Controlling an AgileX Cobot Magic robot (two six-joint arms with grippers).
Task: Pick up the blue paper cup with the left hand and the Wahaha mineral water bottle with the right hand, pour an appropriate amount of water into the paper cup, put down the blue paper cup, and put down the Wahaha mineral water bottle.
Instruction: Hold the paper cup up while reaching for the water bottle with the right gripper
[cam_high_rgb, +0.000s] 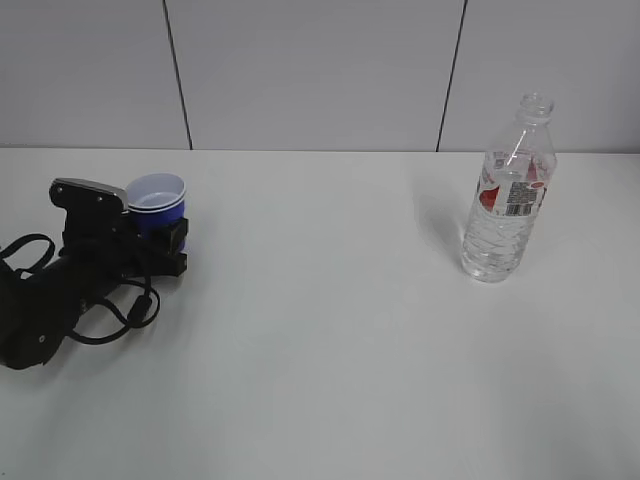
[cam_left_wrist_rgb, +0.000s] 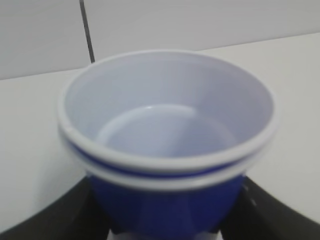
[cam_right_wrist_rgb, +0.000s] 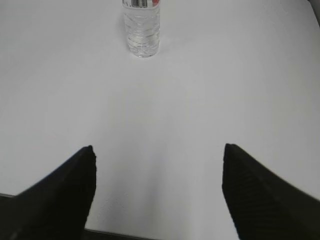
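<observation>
Two hands were on the job, only one of them visible from outside. The left hand sat low at the left of the worktop, its black fingers flanking the blue paper cup; in the left wrist view they pressed against the cup's lower wall on both sides, so it looked closed on the cup, though whether the cup had left the surface could not be told. The cup stood upright, white inside, and appeared empty. The Wahaha mineral water bottle stood upright and capless, well apart on the right, untouched and holding water. The right hand showed only in its own wrist view, spread wide with nothing between its fingers, the bottle far ahead of it and slightly left of centre. Risks, as judged: the paper wall might buckle under a hard squeeze, and the doubled rim suggested two nested cups, which might slip apart when lifted. An approach not centred on the bottle might let one finger nudge the tall, light bottle and topple it, spilling from the open neck. Hidden: the cup's base and its contact with the worktop, behind the hand; the bottle's neck and top, cut off in the right wrist view; the right arm itself, absent from the exterior view; the label print, too small to read.
</observation>
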